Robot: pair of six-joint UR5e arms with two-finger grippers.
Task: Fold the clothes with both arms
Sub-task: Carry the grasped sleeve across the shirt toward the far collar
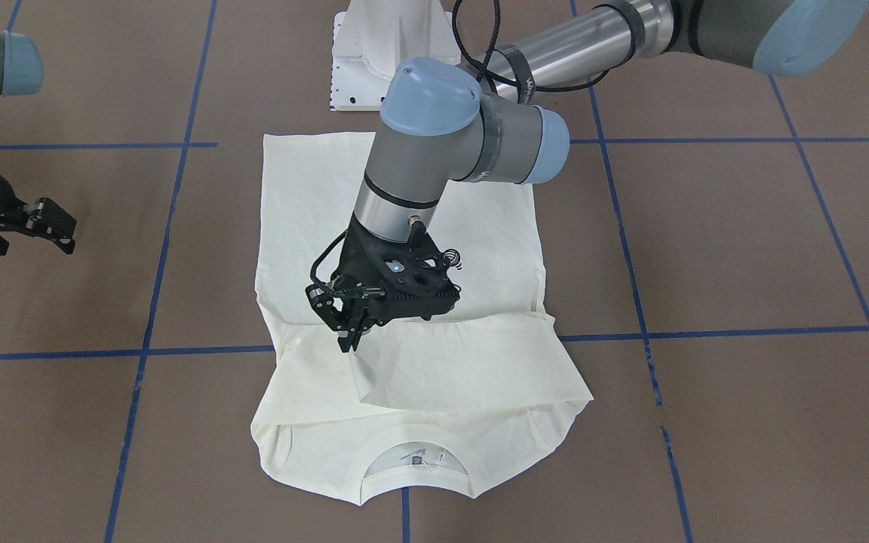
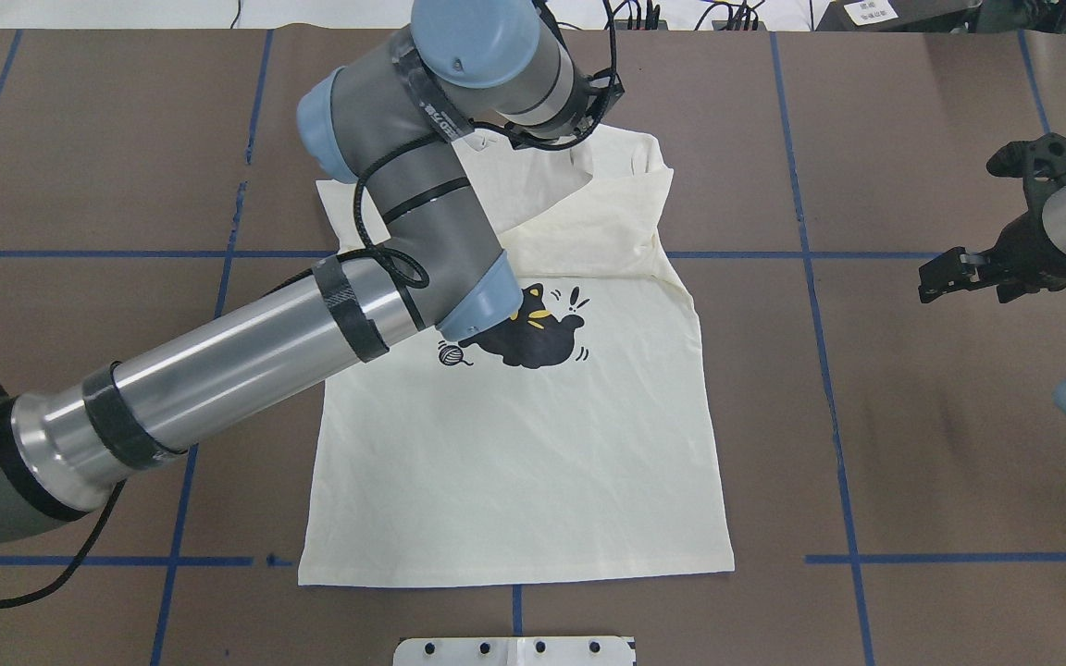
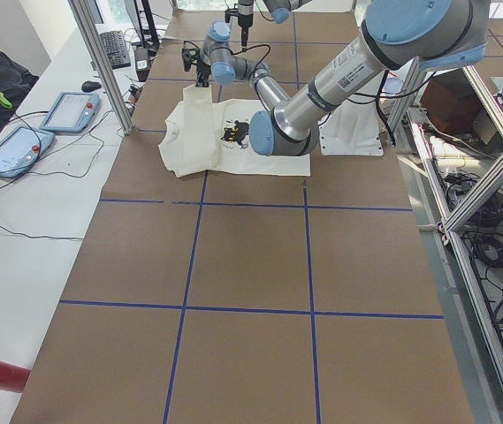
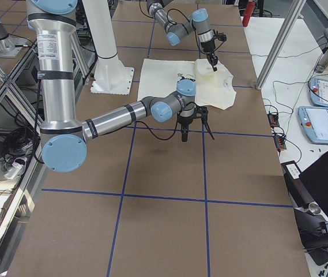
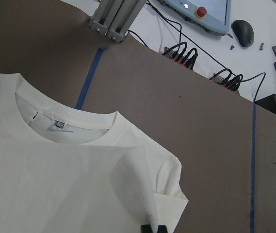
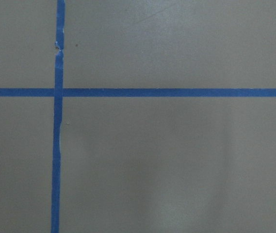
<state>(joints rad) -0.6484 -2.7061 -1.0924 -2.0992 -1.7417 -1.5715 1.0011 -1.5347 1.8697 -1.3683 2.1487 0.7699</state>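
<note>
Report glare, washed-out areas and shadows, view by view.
Overhead: glare streaks the silver tube of the left arm. Left wrist: the shirt is bright and nearly washed out, its folds faint. Right wrist: a soft shadow darkens the lower table.

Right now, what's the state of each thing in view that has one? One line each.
T-shirt: lying flat, print side up, partly folded.
sleeve: folded across the chest.
left gripper: looks shut on the sleeve's edge.
right gripper: open, empty, well clear of the T-shirt.
</note>
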